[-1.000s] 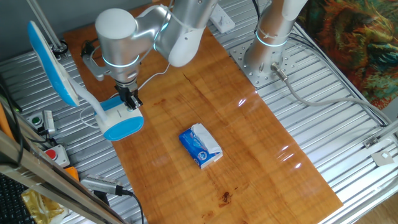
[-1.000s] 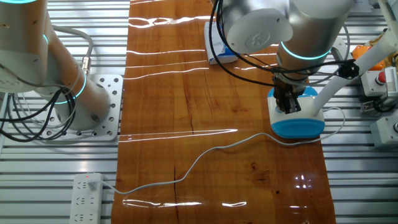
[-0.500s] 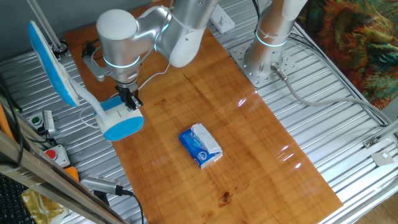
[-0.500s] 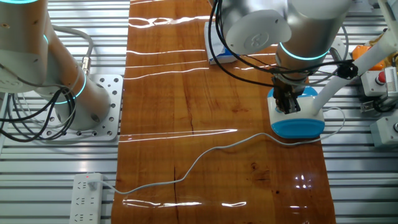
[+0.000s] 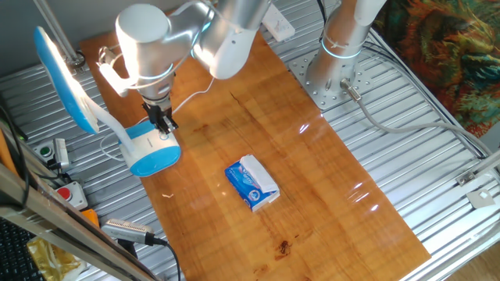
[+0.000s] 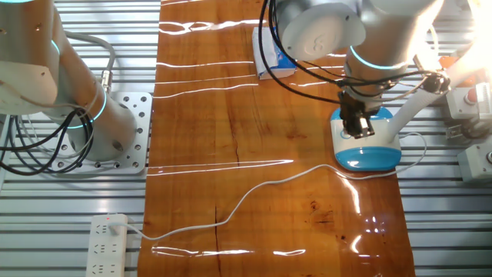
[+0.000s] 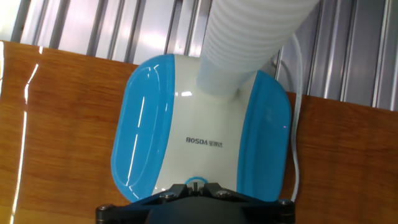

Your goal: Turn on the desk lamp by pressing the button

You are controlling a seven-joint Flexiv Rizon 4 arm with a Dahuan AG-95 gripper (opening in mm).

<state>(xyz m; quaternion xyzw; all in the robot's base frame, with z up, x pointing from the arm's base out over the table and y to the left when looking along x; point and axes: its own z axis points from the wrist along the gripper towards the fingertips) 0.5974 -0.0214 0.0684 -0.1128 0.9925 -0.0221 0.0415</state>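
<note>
The desk lamp stands at the table's left edge. Its blue-and-white rounded base (image 5: 152,156) also shows in the other fixed view (image 6: 367,146) and fills the hand view (image 7: 199,124). The white neck (image 7: 249,43) rises to the long blue-backed head (image 5: 66,78). My gripper (image 5: 164,129) points straight down onto the base (image 6: 358,129). In the hand view its black fingertips (image 7: 199,185) are shut together right at the round blue-ringed button (image 7: 196,181) at the base's front edge. Bright light falls on my arm and the table beside the lamp.
A small blue-white packet (image 5: 251,183) lies mid-table, also in the other fixed view (image 6: 273,65). The lamp's white cord (image 6: 254,192) runs across the wood to a power strip (image 6: 108,242). A second arm's base (image 5: 336,78) stands at the far side. A red button box (image 5: 69,193) sits off the table's left.
My wrist has shifted slightly over the base with the fingertips now just off it. Bright glare has appeared on my arm and on the table near the lamp.
</note>
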